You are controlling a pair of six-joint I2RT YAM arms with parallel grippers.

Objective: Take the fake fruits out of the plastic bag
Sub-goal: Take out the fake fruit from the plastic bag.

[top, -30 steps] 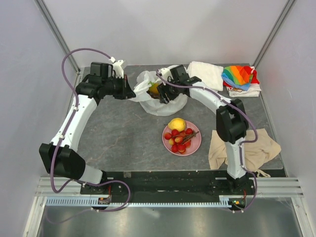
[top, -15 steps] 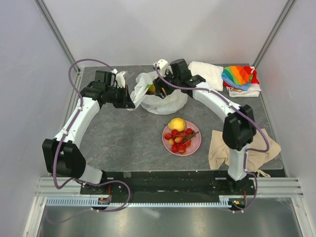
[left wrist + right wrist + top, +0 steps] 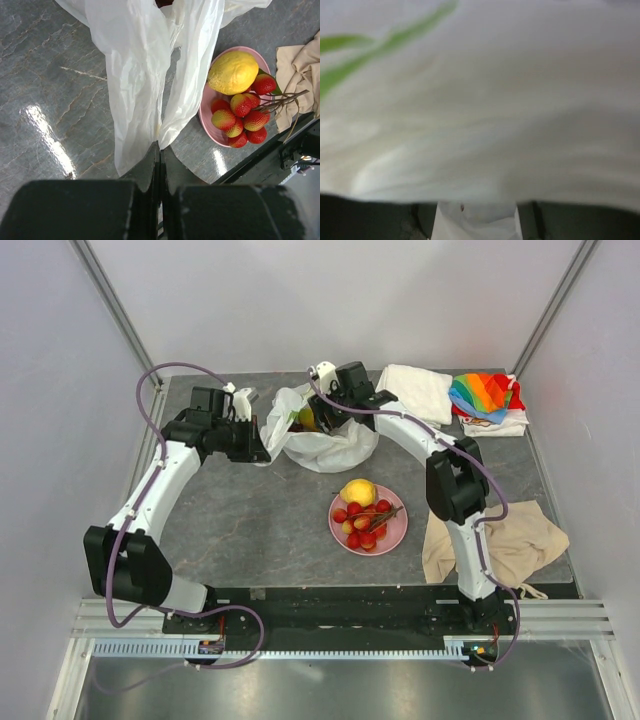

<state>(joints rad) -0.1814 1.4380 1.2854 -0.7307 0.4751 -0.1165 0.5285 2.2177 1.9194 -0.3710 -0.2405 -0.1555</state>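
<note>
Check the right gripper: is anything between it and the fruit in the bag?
Yes: bag plastic fills the right wrist view, hiding the fruit. From above, the right gripper is at the bag's mouth; the left gripper pinches its edge.

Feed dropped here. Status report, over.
Left gripper shut on bag edge. Right gripper at bag mouth, jaws open. Lemon, small red fruits on plate. Bag blanks right wrist view.

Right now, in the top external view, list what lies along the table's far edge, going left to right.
plastic bag → folded white cloth → rainbow-striped cloth
</note>
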